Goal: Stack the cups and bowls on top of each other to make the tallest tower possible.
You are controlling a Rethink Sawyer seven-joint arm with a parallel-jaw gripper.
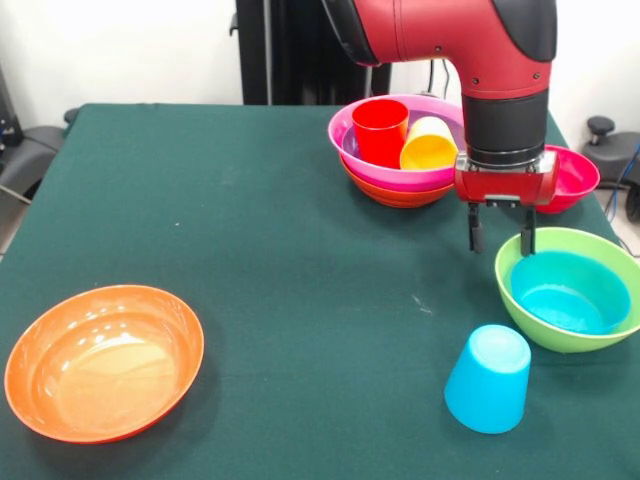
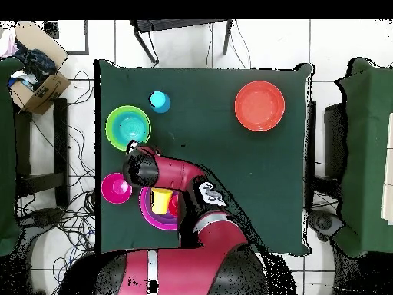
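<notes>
The tower (image 1: pixel 400 165), magenta bowl on orange with red and yellow cups inside, stands at the far side. The gripper (image 1: pixel 499 232), fingers apart and empty, hovers at the lime green bowl's (image 1: pixel 560 335) rim (likely the next pick, needing descent).

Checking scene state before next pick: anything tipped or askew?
Yes. The light blue cup stands upside down on the table, beside the lime green bowl. The yellow cup lies tilted against the upright red cup in the magenta bowl. Nothing spilled or damaged.
</notes>
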